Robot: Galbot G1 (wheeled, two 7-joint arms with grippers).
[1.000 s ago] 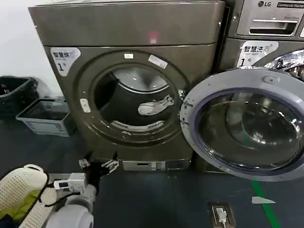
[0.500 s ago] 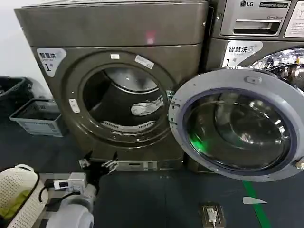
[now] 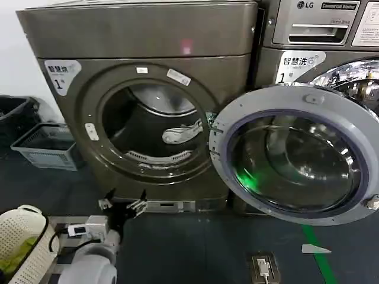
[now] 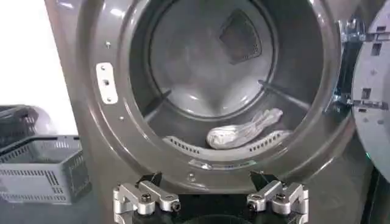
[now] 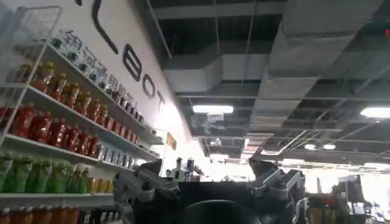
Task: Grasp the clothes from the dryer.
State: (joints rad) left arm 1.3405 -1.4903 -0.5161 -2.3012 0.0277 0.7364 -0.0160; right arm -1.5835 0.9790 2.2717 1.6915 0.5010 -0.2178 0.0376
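The dryer (image 3: 148, 41) stands before me, its round door (image 3: 267, 98) swung open to the right. The clothes (image 3: 180, 133), a small whitish bundle, lie on the right of the steel drum's floor; the left wrist view shows the clothes (image 4: 244, 129) just behind the mouth's lower lip. My left gripper (image 3: 124, 200) hovers low in front of the dryer's base, below the porthole and apart from the clothes. Seen from the wrist, the left gripper (image 4: 207, 182) is open with nothing between its fingers. My right gripper (image 5: 206, 173) is open, empty and aimed up at a ceiling.
The open door juts out in front of the LG machine (image 3: 320, 23) on the right. A grey basket (image 3: 47, 145) and a black bin (image 3: 15, 112) sit on the floor at the left. A white perforated basket (image 3: 23, 228) is by my left arm. A floor socket (image 3: 263, 266) lies ahead.
The dryer and its door have slid to the left in the head view, most of it in the first half second. The left gripper keeps its place in the frame, and the clothes lie as before.
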